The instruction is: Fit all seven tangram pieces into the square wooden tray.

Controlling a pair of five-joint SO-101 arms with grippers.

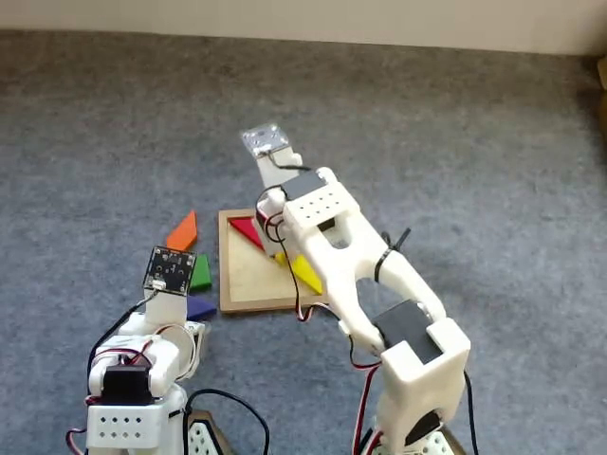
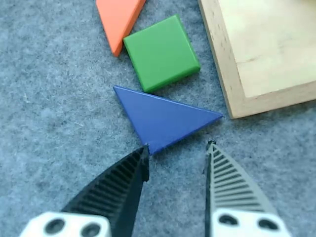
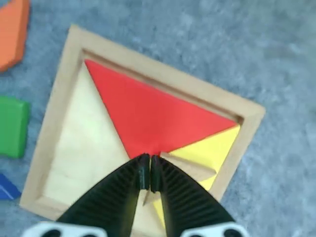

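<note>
The square wooden tray [image 1: 225, 270] lies on grey carpet and holds a red triangle [image 1: 245, 230] and a yellow piece [image 1: 305, 274]. My right gripper [image 3: 148, 170] is shut with nothing in it, its tips just above the red triangle [image 3: 153, 116] where it meets the yellow piece [image 3: 213, 149]. Left of the tray lie an orange parallelogram [image 1: 182, 230], a green square [image 1: 201, 272] and a blue triangle [image 1: 200, 307]. My left gripper [image 2: 177, 147] is open, its fingertips at the near edge of the blue triangle [image 2: 162, 118], beside the tray corner [image 2: 223, 74].
The green square [image 2: 161, 53] nearly touches the blue triangle's long far edge, and the orange parallelogram [image 2: 118, 17] lies just beyond it. The right arm [image 1: 360, 265] stretches over the tray's right side. Open carpet surrounds the pieces, and a wall edge runs along the back.
</note>
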